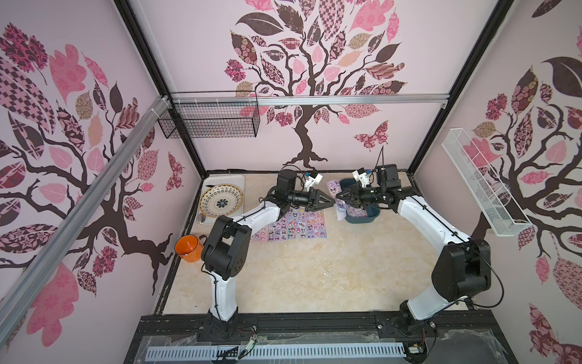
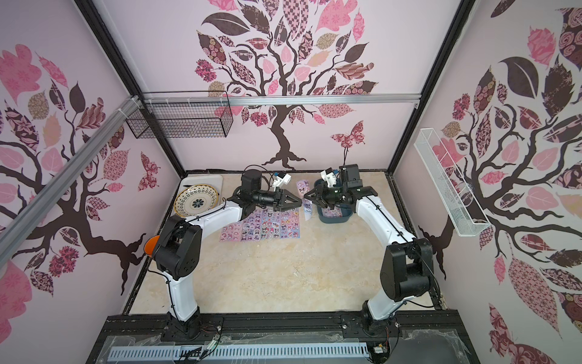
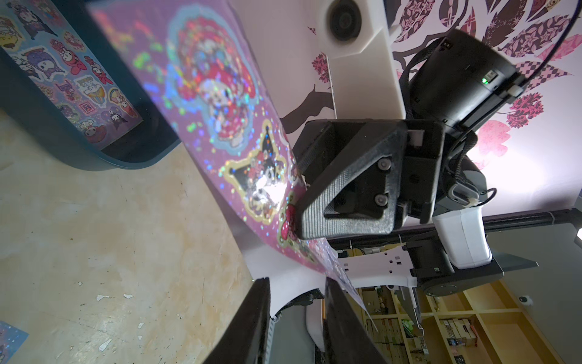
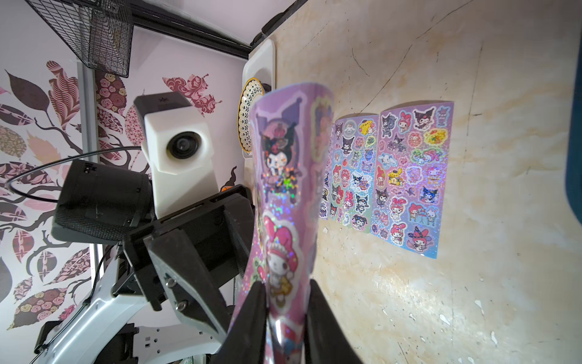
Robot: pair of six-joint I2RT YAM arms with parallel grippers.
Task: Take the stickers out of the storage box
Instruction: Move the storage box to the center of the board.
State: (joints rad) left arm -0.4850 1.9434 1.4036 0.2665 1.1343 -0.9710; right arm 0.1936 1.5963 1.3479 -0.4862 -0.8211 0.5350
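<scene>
A purple sticker sheet [image 1: 333,186] [image 2: 303,186] hangs upright in the air between my two grippers, bent along its length. My right gripper [image 4: 286,290] [image 1: 339,196] is shut on the curled sheet [image 4: 283,176]. My left gripper [image 3: 296,283] [image 1: 330,201] faces it tip to tip, its jaws not yet closed on the same sheet's [image 3: 220,104] white-backed end. The dark teal storage box [image 1: 360,218] [image 3: 94,157] sits just behind, with more stickers [image 3: 72,78] lying inside. Several sheets [image 1: 293,225] [image 4: 409,176] lie side by side on the table under the left arm.
A white tray [image 1: 239,179] with a patterned plate [image 1: 222,200] is at the back left. An orange mug [image 1: 189,249] stands by the left wall. A black wire basket [image 1: 209,119] and a white one [image 1: 482,186] hang on the walls.
</scene>
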